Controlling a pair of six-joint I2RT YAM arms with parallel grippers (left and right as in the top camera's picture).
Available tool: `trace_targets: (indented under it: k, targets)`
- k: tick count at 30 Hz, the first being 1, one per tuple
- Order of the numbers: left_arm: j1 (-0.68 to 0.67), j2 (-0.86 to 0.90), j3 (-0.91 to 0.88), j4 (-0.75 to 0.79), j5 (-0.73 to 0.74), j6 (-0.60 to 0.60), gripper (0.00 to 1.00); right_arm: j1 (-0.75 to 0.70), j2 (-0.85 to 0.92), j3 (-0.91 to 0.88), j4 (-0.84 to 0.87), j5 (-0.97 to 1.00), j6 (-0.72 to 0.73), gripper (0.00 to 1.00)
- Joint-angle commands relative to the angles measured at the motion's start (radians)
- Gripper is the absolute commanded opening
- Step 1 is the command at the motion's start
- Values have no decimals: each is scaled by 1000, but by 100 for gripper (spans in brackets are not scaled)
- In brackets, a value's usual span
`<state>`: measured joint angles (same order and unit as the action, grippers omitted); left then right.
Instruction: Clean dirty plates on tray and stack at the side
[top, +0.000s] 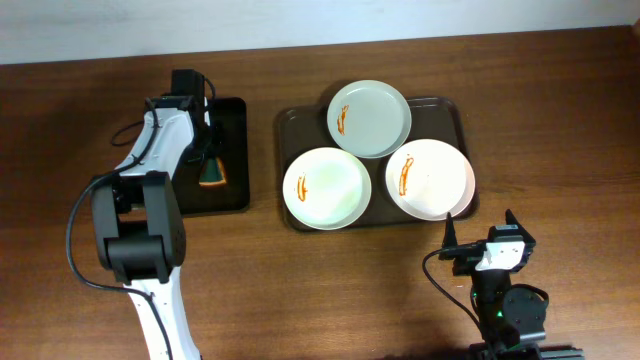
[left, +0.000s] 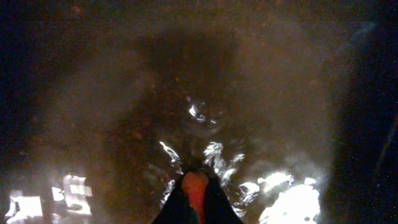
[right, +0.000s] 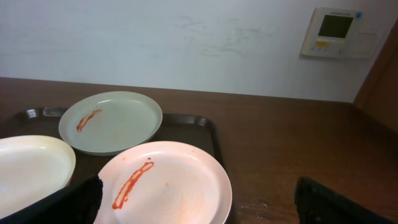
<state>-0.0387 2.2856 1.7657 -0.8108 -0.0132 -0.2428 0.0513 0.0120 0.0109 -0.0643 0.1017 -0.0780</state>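
Left arm (top: 150, 200): white link covers, black joint housings, black cable (top: 70, 235) looped along left side. Right arm (top: 503, 290): black body, green indicator light, white wrist block. Right gripper (top: 480, 222): matte black fingers (right: 68, 202).

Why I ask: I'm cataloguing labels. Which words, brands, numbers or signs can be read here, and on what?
No text here is legible.
On the wall panel, the screen and the small yellow label are too small and blurred to read.
On the plates and tray, no text is visible.
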Motion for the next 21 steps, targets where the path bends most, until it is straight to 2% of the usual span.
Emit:
trace_targets:
  k: [1, 2, 3, 5, 7, 8, 10, 13, 16, 18, 20, 21]
  targets:
    - [1, 39, 1, -5, -13, 2, 1, 8, -6, -5, -7, 15, 3, 98]
    - [1, 39, 1, -12, -13, 2, 44, 8, -6, -5, -7, 15, 3, 98]
    - [1, 39, 3, -23, -13, 2, 76, 8, -6, -5, -7, 15, 3, 98]
    - [3, 37, 24, -79, -12, 2, 89, 8, -6, -5, -7, 15, 3, 98]
    - [3, 37, 66, -156, -10, 2, 93, 8, -6, -5, -7, 15, 3, 98]
    - [3, 37, 100, -234, -10, 2, 100, 8, -6, -5, -7, 15, 3, 98]
    - [4, 37, 113, -332, -10, 2, 100, 8, -6, -5, -7, 15, 3, 98]
    - [2, 39, 113, -388, -10, 2, 98, 8, -6, -5, -7, 15, 3, 98]
    - [2, 39, 104, -397, -9, 2, 75, 7, -6, -5, -7, 15, 3, 98]
    - [2, 39, 81, -390, -9, 2, 45, 8, -6, -5, -7, 15, 3, 98]
    - [3, 39, 74, -385, -9, 2, 0, 8, -6, -5, -7, 15, 3, 99]
    - [3, 39, 74, -383, -10, 2, 0, 7, -6, -5, -7, 15, 3, 98]
